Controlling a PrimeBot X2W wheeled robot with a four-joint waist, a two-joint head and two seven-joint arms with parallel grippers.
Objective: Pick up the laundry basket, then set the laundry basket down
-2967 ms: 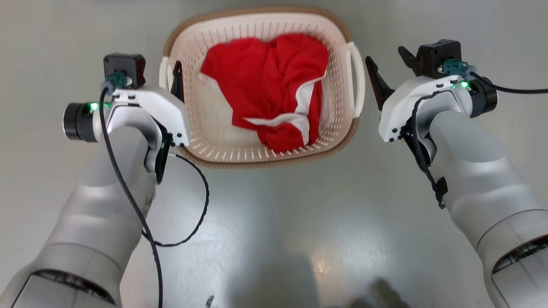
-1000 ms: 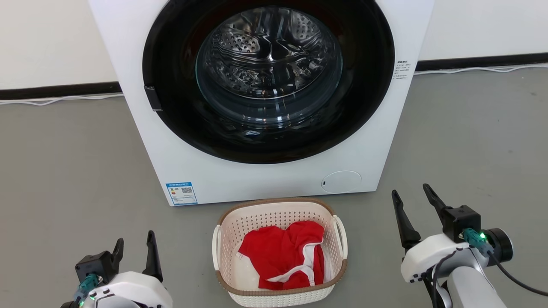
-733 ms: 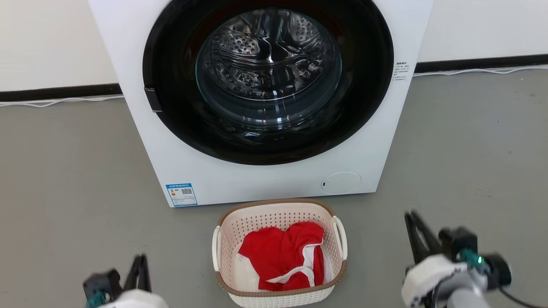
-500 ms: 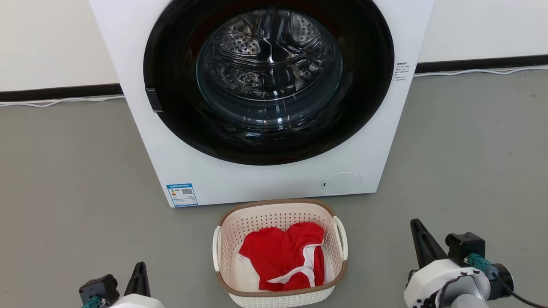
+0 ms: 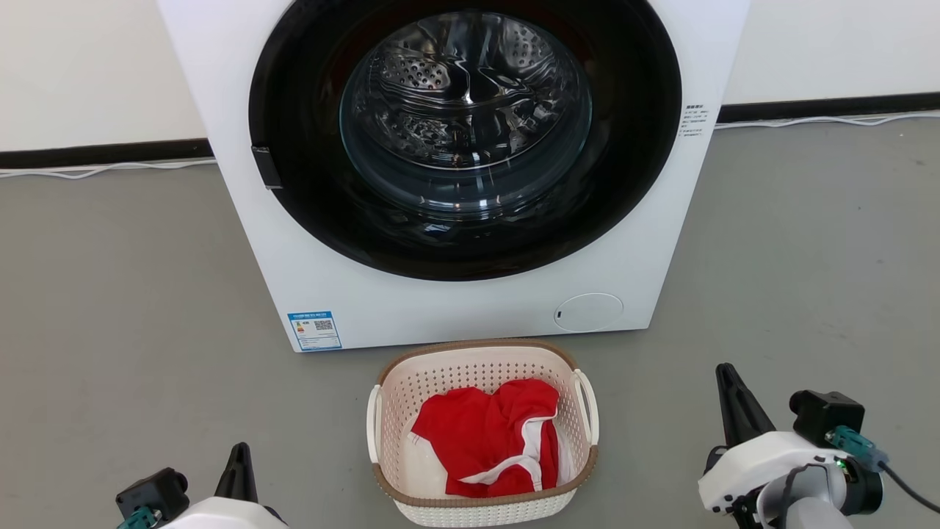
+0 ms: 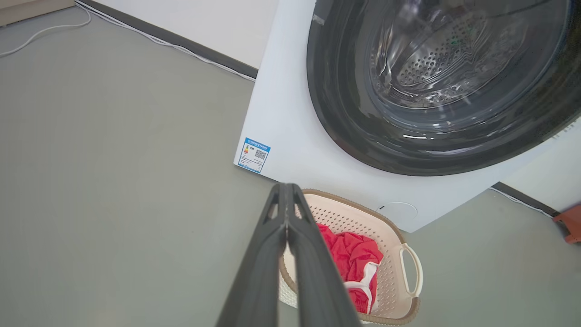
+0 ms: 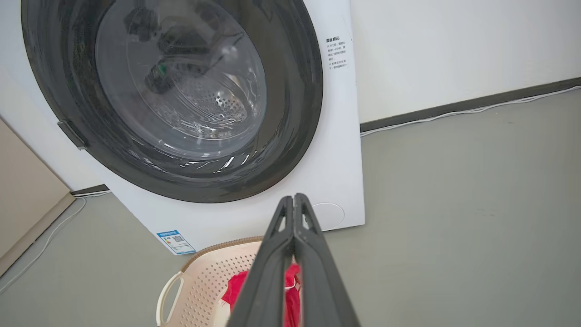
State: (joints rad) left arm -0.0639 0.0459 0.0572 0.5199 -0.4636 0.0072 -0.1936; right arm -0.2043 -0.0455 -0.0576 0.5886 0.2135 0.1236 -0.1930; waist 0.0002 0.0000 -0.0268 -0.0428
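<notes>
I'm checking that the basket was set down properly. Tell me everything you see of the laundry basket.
The laundry basket is small, cream-white perforated plastic, rounded-rectangular, with a brown woven-look rim and a white loop handle on each side. It stands upright on the grey floor close before the washer, holding a crumpled red garment with white trim. The left tool and the right tool are clear of it.

The laundry basket (image 5: 470, 366) is cream-white and perforated, with a brown woven-look rim and two white side handles. It stands upright on the floor (image 5: 147, 330) just before the washing machine (image 5: 455, 312), holding red cloth (image 5: 481, 441).
</notes>
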